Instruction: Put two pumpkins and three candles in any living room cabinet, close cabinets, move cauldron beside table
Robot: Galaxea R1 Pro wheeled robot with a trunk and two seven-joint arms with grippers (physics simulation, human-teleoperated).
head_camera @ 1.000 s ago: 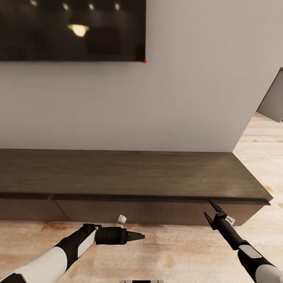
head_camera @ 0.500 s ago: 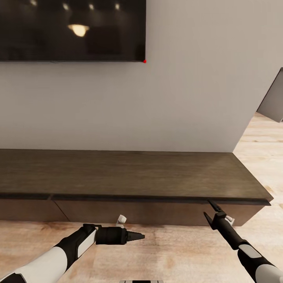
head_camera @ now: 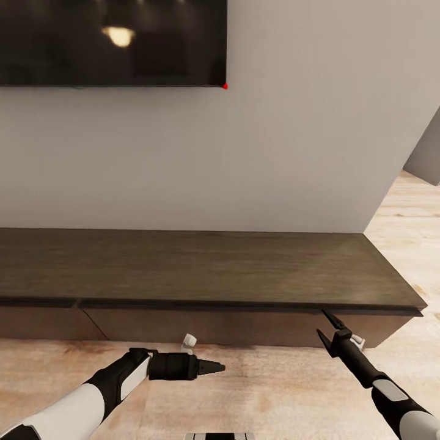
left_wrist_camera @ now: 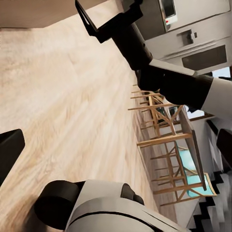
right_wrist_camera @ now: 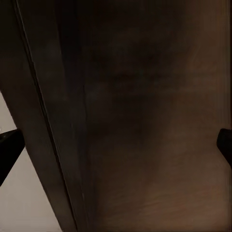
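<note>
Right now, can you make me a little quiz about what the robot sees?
1. True or false: a drawer of the long brown cabinet is pulled open.
2. What hangs on the wall above the cabinet? A) a clock B) a dark TV C) a window
3. Fill in: the gripper closest to the cabinet's front edge is the robot's ____ one.

Key
1. False: the whole front looks shut.
2. B, the TV.
3. Right: the right gripper is just below the cabinet's top edge.
</note>
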